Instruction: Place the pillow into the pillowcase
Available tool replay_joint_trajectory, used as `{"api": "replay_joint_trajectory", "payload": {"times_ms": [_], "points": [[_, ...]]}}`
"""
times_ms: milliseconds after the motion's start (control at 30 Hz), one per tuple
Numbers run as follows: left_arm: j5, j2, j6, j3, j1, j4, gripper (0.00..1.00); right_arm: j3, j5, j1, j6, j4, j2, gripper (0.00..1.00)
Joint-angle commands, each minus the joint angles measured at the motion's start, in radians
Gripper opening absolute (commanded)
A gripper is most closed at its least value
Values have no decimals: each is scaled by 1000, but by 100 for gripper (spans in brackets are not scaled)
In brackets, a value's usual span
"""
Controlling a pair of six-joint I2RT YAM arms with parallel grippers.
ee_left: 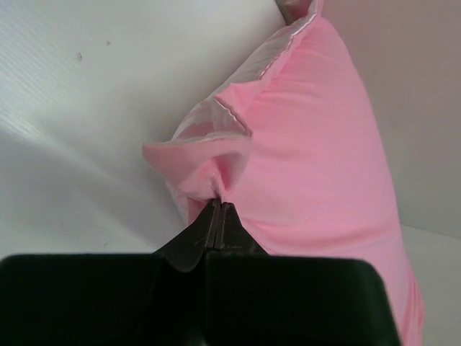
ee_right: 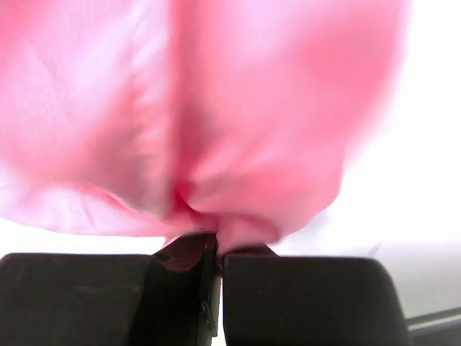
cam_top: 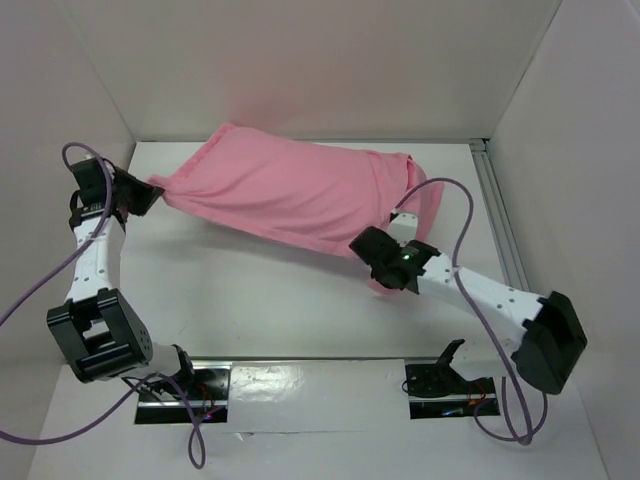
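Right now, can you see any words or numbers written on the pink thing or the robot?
None: no text can be read in any view.
Big pink fabric pillowcase: plain cloth, no label or print showing.
White left arm and white right arm: no brand or number visible.
Black base plates: the small parts on them are too tiny to tell if anything is written there.

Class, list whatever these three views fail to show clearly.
1. The pillow is unseen in every view; the pink pillowcase covers whatever fills it.
2. Right wrist view: the fabric above the right claw is blurred, too close to the lens.
3. Left wrist view: the pillowcase's far end is cut off by the top edge.
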State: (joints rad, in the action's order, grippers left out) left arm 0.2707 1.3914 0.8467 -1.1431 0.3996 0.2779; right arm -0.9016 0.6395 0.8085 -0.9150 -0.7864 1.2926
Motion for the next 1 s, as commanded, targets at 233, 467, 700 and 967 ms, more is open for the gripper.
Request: {"api": "replay_joint_trajectory", "payload": {"times_ms": [233, 467, 700, 967], "points": [[228, -141, 167, -345, 159, 46, 0, -602, 204, -204, 434, -154, -274, 0], [341, -173, 278, -563, 350, 80, 0, -896, 226, -215, 599, -108, -328, 0], [496, -112, 243, -597, 322, 24, 0, -863, 190, -215, 622, -109, -289, 0], [443, 35, -151, -586, -19, 335, 80, -749, 140, -215, 622, -76, -302, 0]]}}
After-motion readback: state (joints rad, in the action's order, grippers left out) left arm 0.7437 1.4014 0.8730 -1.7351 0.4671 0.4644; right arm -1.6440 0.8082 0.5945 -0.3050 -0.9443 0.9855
